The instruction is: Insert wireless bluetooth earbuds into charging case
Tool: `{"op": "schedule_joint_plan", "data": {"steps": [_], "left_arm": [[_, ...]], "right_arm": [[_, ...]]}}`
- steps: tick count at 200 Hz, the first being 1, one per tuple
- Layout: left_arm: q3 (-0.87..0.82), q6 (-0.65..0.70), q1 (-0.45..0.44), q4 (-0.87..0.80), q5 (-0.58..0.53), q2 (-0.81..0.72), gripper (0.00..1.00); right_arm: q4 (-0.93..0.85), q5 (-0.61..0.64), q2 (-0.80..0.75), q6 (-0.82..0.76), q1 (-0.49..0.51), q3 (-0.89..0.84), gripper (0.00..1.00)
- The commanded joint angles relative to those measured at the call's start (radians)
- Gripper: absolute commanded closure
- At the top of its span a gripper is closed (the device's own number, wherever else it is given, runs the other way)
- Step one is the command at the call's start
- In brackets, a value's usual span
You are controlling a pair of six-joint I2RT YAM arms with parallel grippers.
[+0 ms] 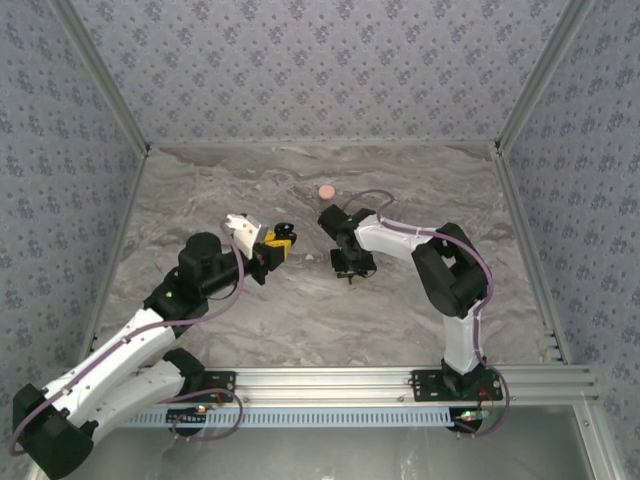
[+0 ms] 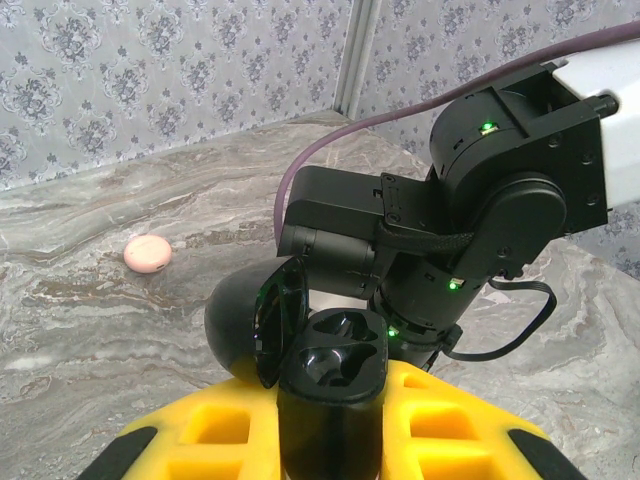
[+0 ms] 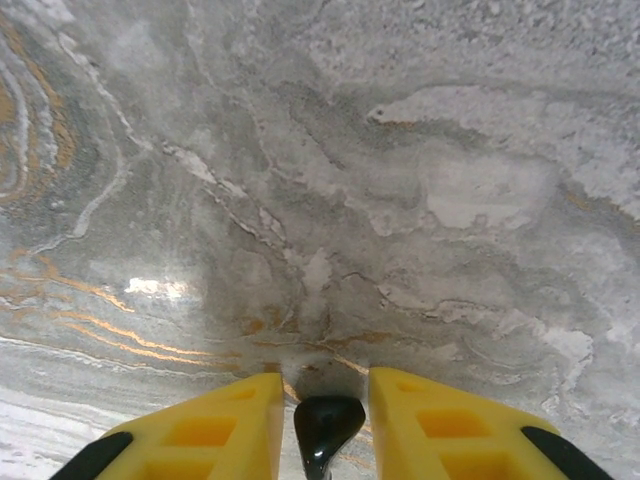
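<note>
Two arms reach over the counter [image 1: 300, 320] in the top view. We see the left gripper [image 1: 279, 241] clamped on the charging case [image 1: 285, 231], with the right gripper [image 1: 350, 270] near it and a pink round piece [image 1: 327, 190] farther back. In the left wrist view, we find the charging case upright between yellow fingers [image 2: 225, 425], its lid [image 2: 250, 325] open. In the right wrist view, we find the right gripper closing on one black earbud [image 3: 325, 425], down at the counter.
</note>
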Motion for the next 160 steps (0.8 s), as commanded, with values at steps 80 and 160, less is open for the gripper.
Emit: {"op": "schedule_joint_plan", "data": {"steps": [80, 160], "left_arm": [[0.015, -0.010, 0.005, 0.021, 0.012, -0.011, 0.85], [-0.040, -0.082, 0.003, 0.149, 0.040, 0.084, 0.85]], "right_arm": [[0.013, -0.013, -0.018, -0.042, 0.000, -0.017, 0.78], [0.163, -0.146, -0.162, -0.152, -0.065, -0.106, 0.79]]}}
